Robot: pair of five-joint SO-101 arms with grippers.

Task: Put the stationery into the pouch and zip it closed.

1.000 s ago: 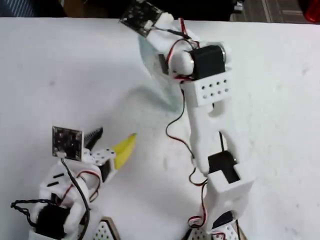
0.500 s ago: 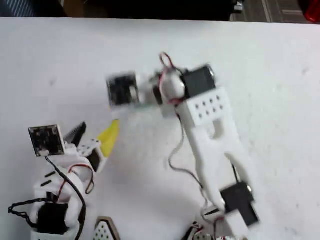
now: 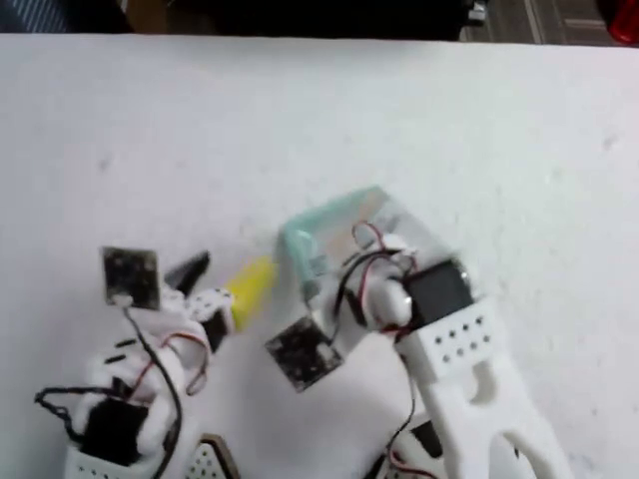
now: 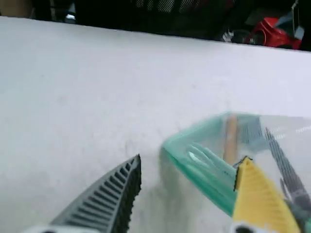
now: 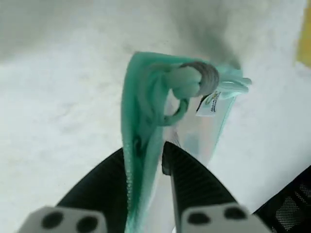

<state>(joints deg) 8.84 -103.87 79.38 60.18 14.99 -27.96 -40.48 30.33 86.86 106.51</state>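
The clear pouch (image 3: 371, 222) with its teal zipper edge is held near the table's middle, slightly to the right. My right gripper (image 3: 316, 295) is shut on that teal edge; in the right wrist view the black fingers (image 5: 193, 182) pinch the band of the pouch (image 5: 144, 116) just below the zipper's ring pull (image 5: 179, 105). My left gripper (image 3: 235, 265) stands open just left of the pouch, with one yellow and one black finger. In the left wrist view, the left gripper (image 4: 192, 160) faces the pouch (image 4: 204, 162), and a wooden pencil (image 4: 230, 138) shows inside it.
The white table (image 3: 150, 120) stretches wide to the left and back. The two arm bases stand at the front edge. Beyond the far edge lies a dark room, with a red object (image 3: 627, 20) at the back right.
The right arm has swung from the back of the table to the middle, bringing the pouch next to the left gripper. The left arm shifted a little and stays open.
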